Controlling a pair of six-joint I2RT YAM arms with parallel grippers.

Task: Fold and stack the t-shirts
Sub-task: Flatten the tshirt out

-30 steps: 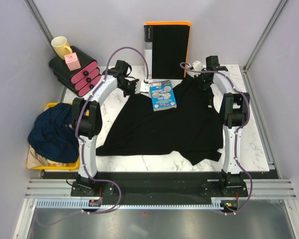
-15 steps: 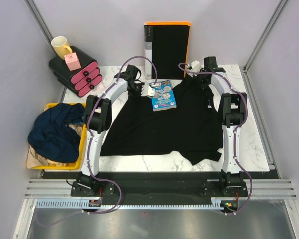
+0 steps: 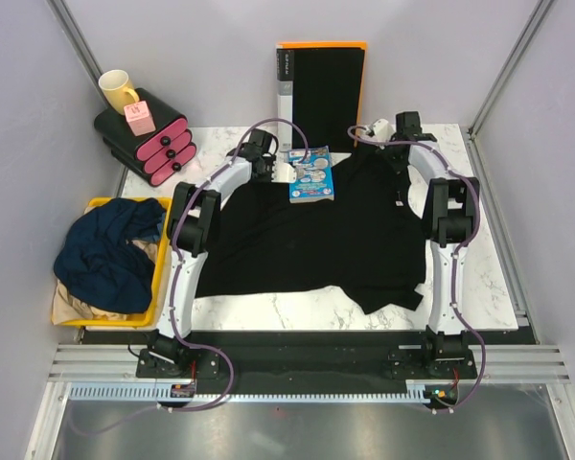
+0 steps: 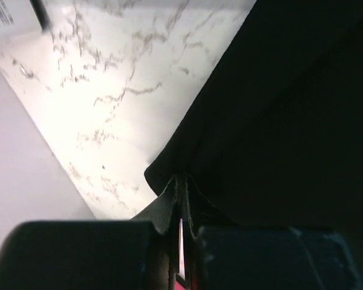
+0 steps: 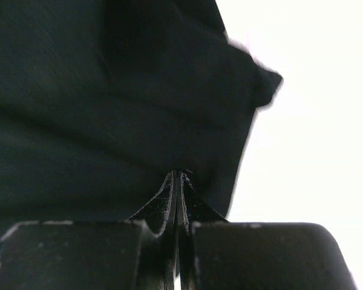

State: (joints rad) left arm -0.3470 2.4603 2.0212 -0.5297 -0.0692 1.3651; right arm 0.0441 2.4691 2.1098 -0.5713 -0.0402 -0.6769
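The black t-shirt [image 3: 307, 240] is lying spread flat on the marble worktop [image 3: 479, 278]. Its long axis is running left to right, and one sleeve is poking out toward the near right corner. The left jaws are pressing fully together on the cloth's far-left edge, and the right jaws are pinching tight on its far-right edge. A blue booklet [image 3: 311, 174] is resting on the shirt's far edge between them. The navy t-shirt [image 3: 105, 254] is sitting crumpled over the tan t-shirt [image 3: 72, 305] in the yellow bin [image 3: 159, 283] at the left.
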